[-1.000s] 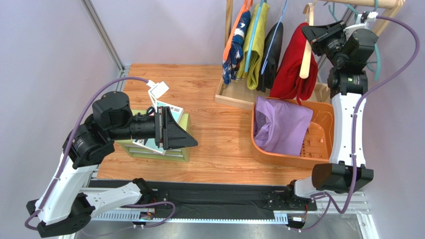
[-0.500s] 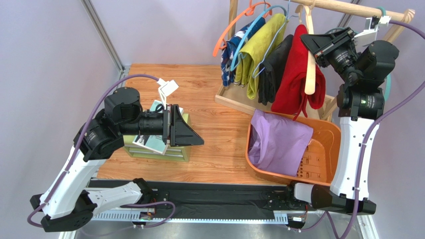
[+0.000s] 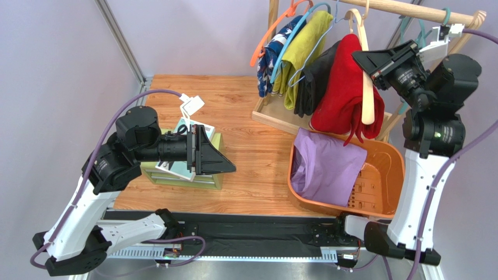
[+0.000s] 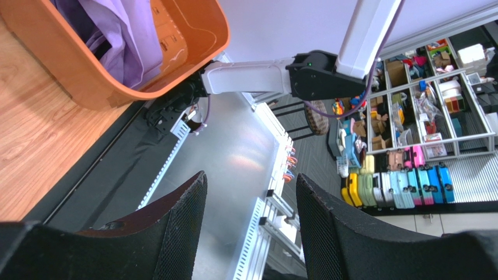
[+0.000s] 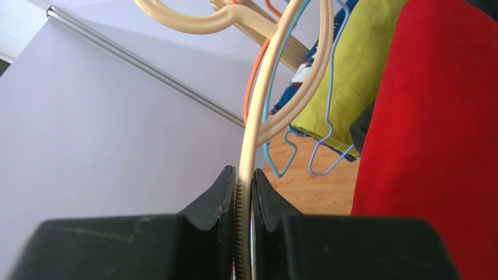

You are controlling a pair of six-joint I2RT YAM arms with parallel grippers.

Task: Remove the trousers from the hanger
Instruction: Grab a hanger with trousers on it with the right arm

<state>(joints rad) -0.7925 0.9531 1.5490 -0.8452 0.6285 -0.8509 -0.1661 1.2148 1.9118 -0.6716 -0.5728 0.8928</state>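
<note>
Wooden counter (image 3: 251,169), pale wall (image 3: 193,35) | lilac trousers (image 3: 327,163) done, in basket (image 3: 398,169) | red trousers (image 3: 342,93) plus three pairs left on rail (image 3: 409,10) | right pincer (image 5: 244,178) clamped on red pair's hanger (image 3: 367,87) | left pincer (image 4: 250,181) apart, empty

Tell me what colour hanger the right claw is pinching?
Cream; the hanger shows best in the right wrist view.

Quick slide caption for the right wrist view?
Right tool shut on the cream hanger, red trousers hanging at right.
</note>
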